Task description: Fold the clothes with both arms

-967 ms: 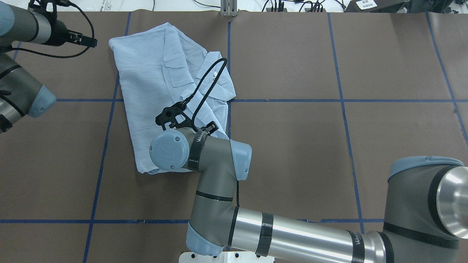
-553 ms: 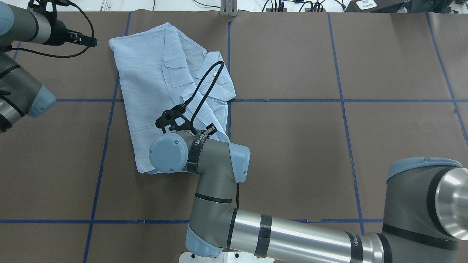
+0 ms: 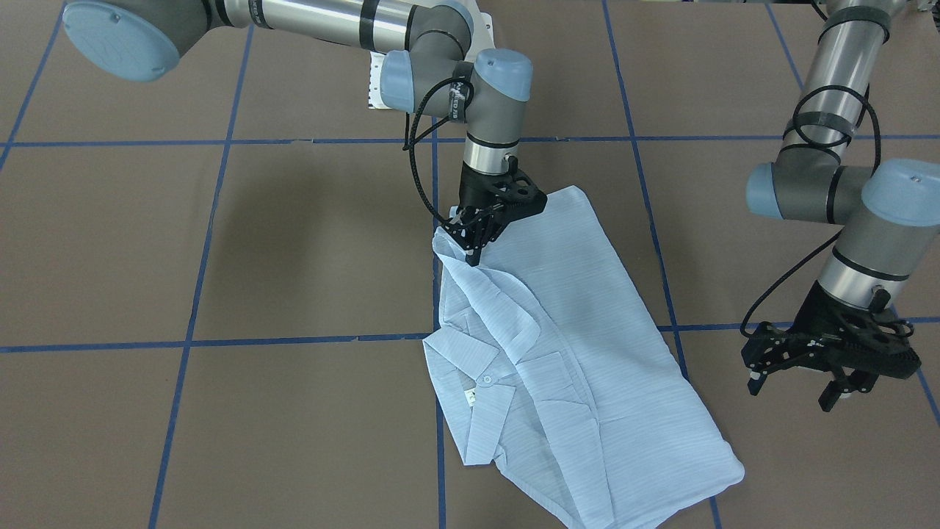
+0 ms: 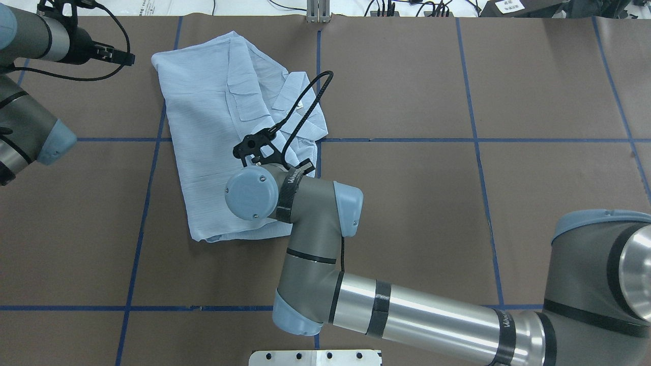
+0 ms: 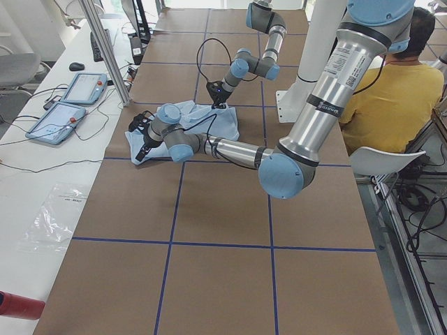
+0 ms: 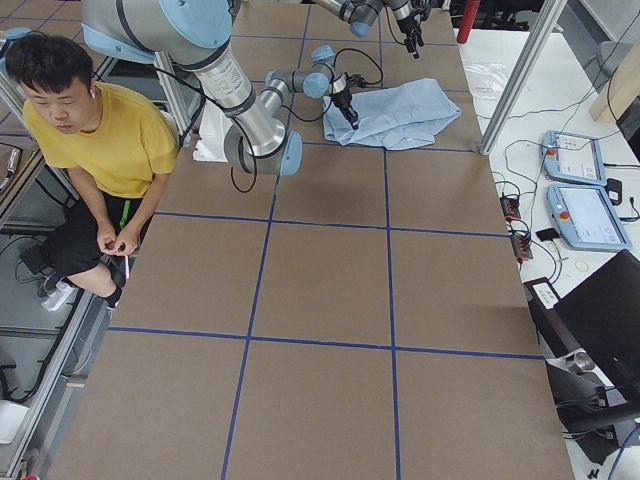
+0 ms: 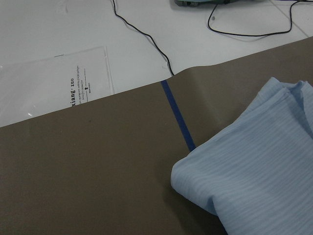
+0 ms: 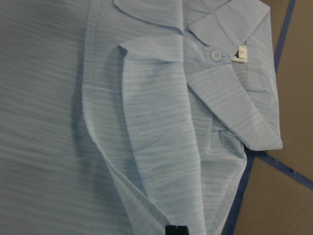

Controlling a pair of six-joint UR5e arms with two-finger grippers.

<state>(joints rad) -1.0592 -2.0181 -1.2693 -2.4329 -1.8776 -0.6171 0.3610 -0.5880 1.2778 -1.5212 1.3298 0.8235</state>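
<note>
— Where the right gripper (image 3: 472, 253) meets the shirt (image 3: 587, 330), how do its fingers stand?

— Drawn together, pinching a raised fold at the shirt's right edge, close to its near-right corner. The cloth peaks up a little there.

— And the left gripper (image 3: 791, 393)?

— Spread wide, holding nothing. It hangs over bare table (image 4: 407, 203) just off the shirt's far-left corner and does not touch the cloth.

— Where does the shirt lie?

— Folded into a long slab on the table's far-left part, with one end close to the far edge. The collar (image 3: 459, 360) and a white button (image 3: 486, 380) face up along the right side, with a chest pocket (image 4: 249, 104) beside them.

— Anything in the way?

— From overhead, the right arm (image 4: 315, 239) covers the pinched spot, and its black cable (image 4: 328, 74) loops above the collar. Blue tape lines (image 4: 473, 140) grid the table, and a white base (image 4: 315, 357) sits at the near edge.

— And around the table?

— A person in a yellow top (image 6: 110, 140) sits on the robot's side. Two tablets (image 6: 590, 215) and a clear bag (image 7: 58, 83) lie on the white bench beyond the far edge.
</note>
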